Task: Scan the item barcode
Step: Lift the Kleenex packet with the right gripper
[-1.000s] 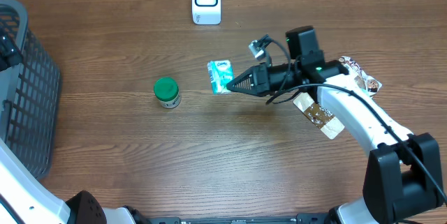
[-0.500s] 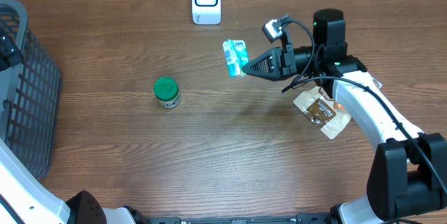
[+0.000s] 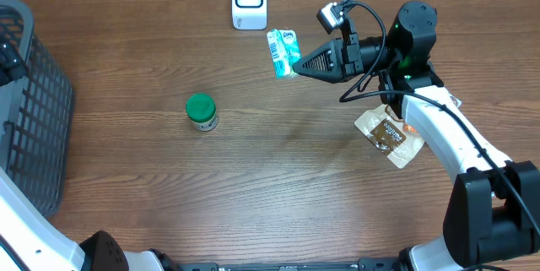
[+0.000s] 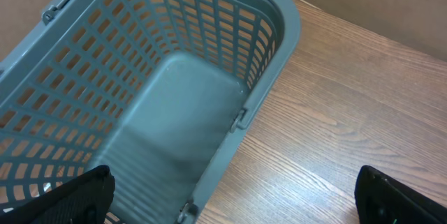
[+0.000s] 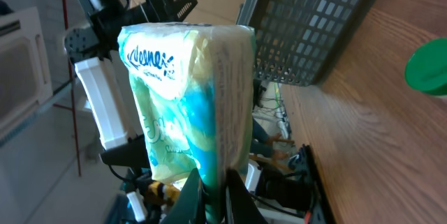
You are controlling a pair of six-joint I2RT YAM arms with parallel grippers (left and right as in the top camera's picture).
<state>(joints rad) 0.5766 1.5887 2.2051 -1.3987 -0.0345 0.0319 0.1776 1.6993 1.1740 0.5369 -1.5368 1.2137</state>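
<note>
Blue-green tissue pack (image 3: 284, 51) aloft beside white scanner (image 3: 249, 1)

A green-lidded jar (image 3: 202, 111) stands on the wooden table (image 3: 253, 186), grey basket (image 3: 42, 111) far left, brown packet (image 3: 388, 136) right.

Tissue pack (image 3: 284, 51) just right of scanner (image 3: 249, 1), jar (image 3: 202, 111) left, basket (image 3: 38, 119) far left, snack packet (image 3: 388, 136) right.

Matt wood-grain table (image 3: 253, 186), glossy plastic tissue pack (image 3: 284, 51), plastic mesh basket (image 4: 286, 21)
</note>
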